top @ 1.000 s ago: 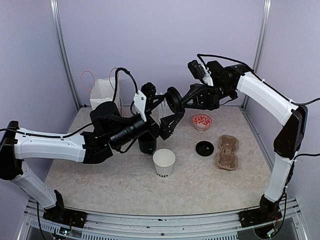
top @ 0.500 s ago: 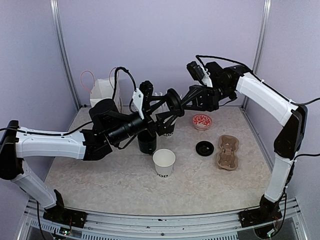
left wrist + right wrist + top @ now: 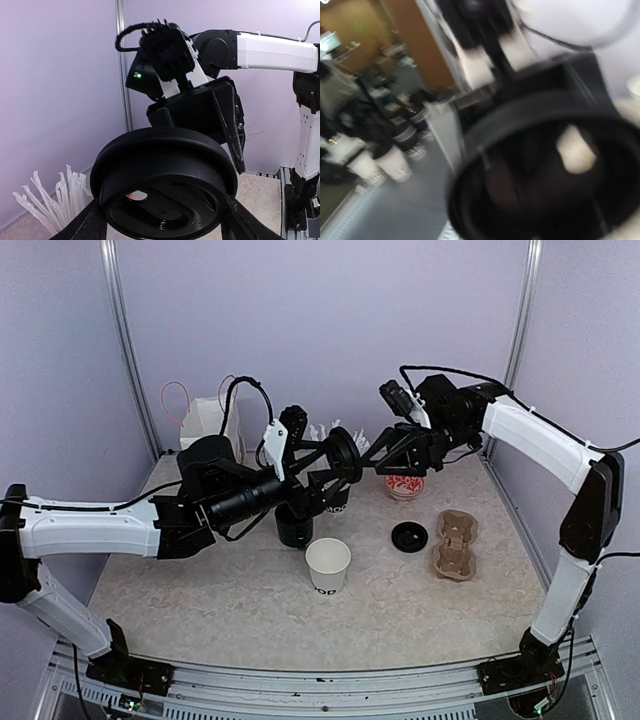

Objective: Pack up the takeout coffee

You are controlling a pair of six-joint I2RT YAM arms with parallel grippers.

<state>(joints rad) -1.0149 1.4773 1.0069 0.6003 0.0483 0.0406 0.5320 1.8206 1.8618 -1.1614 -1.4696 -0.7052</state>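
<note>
Currently, the left gripper (image 3: 340, 462) clamps a round black lid (image 3: 162, 155) by its rim in mid-air, the right gripper (image 3: 374, 462) faces it with jaws parted, and a lidless white paper cup (image 3: 328, 565) stands on the counter (image 3: 200, 600) below them.

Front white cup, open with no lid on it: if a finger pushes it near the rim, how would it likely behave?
The white paper cup stands open and looks empty, so it is probably light. It narrows toward its base, so a high push would likely tip it. Its unlidded rim may squash under a firm grip.
</note>
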